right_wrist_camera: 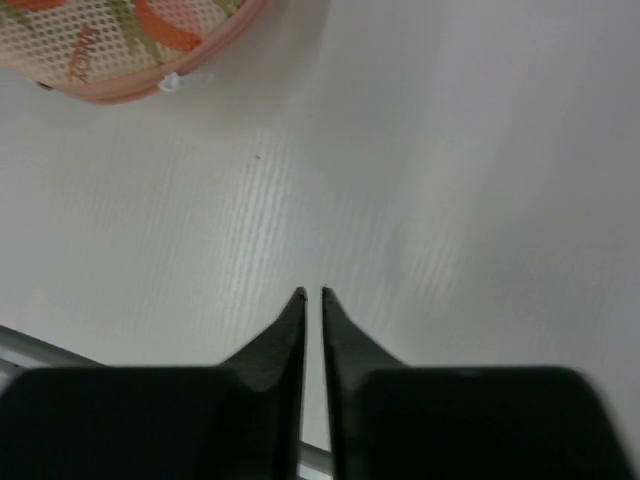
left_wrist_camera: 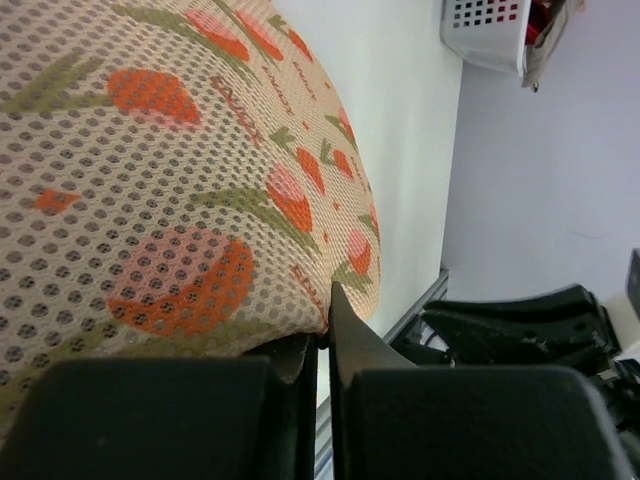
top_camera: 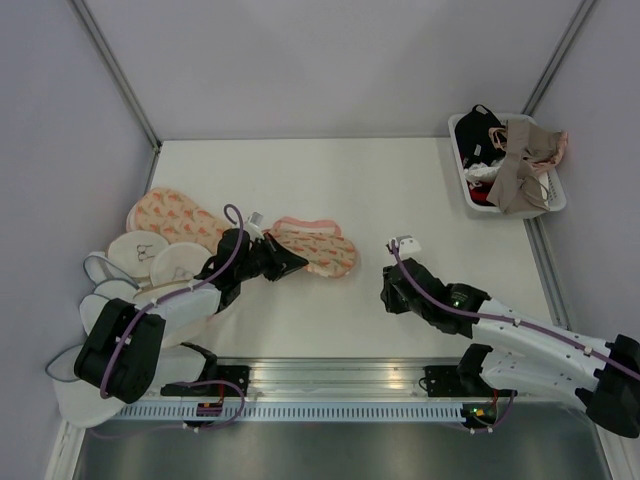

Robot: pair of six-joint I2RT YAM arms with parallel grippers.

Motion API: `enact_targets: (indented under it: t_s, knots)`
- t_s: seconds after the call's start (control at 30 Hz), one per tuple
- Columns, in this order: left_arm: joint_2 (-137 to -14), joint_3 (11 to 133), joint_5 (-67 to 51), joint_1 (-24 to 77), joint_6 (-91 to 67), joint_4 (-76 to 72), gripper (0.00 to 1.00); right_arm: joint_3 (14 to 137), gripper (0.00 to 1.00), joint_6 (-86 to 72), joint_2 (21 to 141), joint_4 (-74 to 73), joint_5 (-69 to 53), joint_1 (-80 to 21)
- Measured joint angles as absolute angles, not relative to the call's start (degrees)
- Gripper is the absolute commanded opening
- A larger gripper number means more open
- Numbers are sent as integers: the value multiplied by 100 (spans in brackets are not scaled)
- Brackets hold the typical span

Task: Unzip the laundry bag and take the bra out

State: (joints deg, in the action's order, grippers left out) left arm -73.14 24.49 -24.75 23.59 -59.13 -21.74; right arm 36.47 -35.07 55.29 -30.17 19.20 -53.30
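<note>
Peach mesh with an orange carrot print and pink trim, that's the laundry bag [top_camera: 318, 247]. It's held up off the counter [top_camera: 400, 180], roughly mid-width. Its long axis runs side to side, with the right end dipping a little toward the arms.

The left arm [top_camera: 225, 265] is the one on it. The left jaws are pressed together right at the bag's left end, and from the wrist view they look clamped on the rim of the fabric, so that end is pinned.

The right jaws sit off the other end over bare counter, near the bag but not touching it. There's only a hairline slit between them with nothing in it, so they're basically together. From the right arm [top_camera: 470, 305] the bag lies to its left and a bit ahead. A small pale zip pull [right_wrist_camera: 185, 80] pokes out of the pink trim on the edge facing those jaws.

My guess is the right arm does the unzipping, since it's free and the pull is on its side. It'd have to open up and reach left first. I can't tell which way the zip runs.

No sign of the pink bra. The bag looks zipped, so I reckon it's inside. The white basket [top_camera: 458, 150] in the far right corner holds a tan bra and something black, neither of which is the one we want.
</note>
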Motion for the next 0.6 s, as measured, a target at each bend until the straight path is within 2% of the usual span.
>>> enact_targets:
  t_s: [0.07, 0.1, 0.3, 0.6]
  knots:
    - [-7310, 2449, -2582, 2359, -5964, -2222, 2, 3350, 53, -3415, 5441, -2508, 1704, -5330]
    - [-7301, 2449, -2622, 2359, -6003, -2255, 2, 3192, 56, -3361, 5430, -2241, 1597, -5334]
    - [-7133, 2445, -2921, 2359, -6219, -2440, 2, 2679, 57, -3179, 5607, -1072, 1164, -5341]
    - [-6956, 2169, -3247, 2366, -6514, -2788, 2, 2574, 55, -3059, 6066, 427, 720, -5341]
